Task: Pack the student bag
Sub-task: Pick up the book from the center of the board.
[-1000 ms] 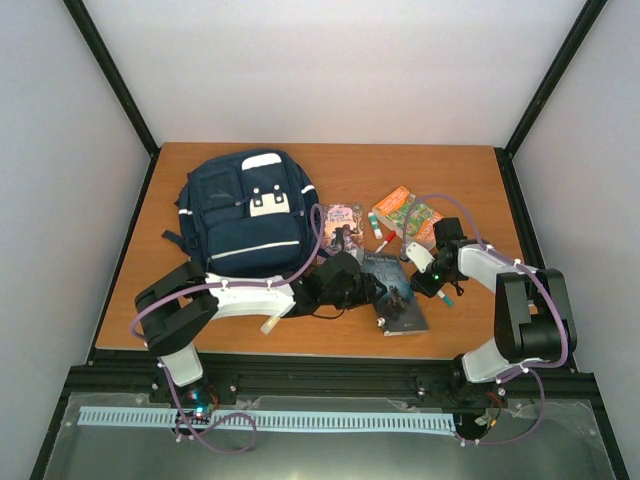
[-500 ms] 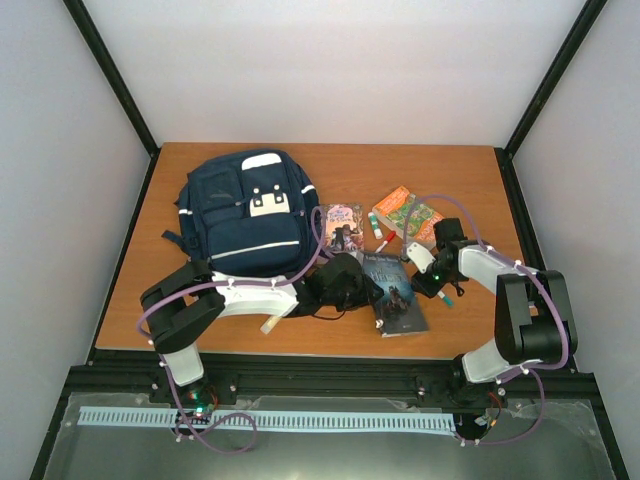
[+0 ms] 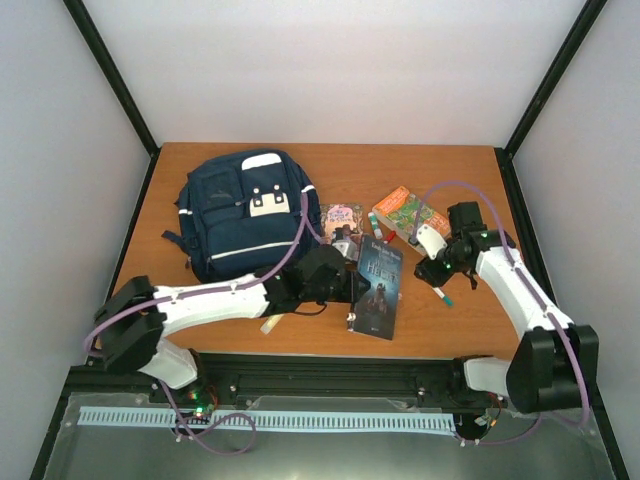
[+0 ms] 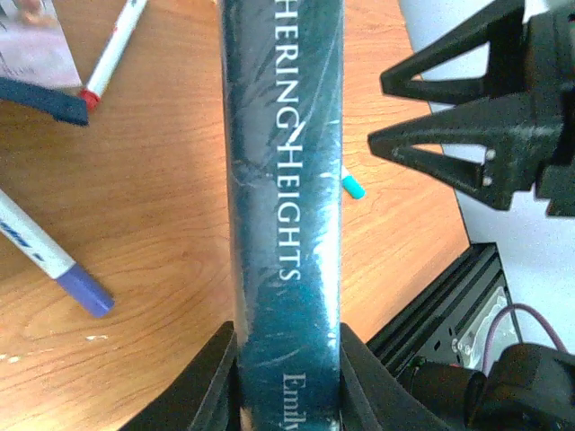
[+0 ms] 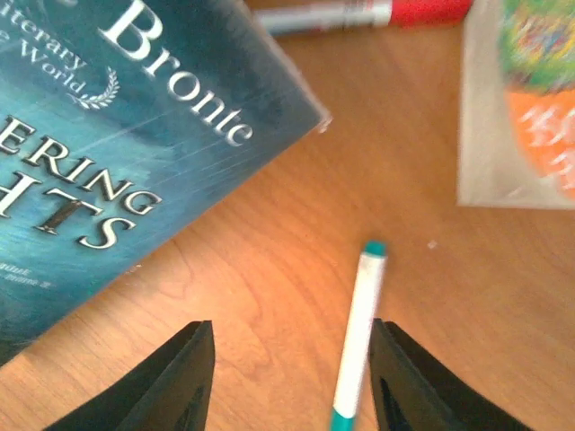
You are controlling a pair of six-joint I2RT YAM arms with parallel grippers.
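On far left of table, navy bag lies flat, patches up. Left gripper clamped across spine of dark teal book, near table front. Right gripper, fingers apart, hovers over teal-capped pen, just right of book

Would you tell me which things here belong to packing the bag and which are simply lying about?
Job: student bag; teal book, gripped by left gripper; purple book; orange-green book; teal-capped marker; red-capped marker, all likely for packing.
Lying about: white slotted strip, seemingly rig hardware.
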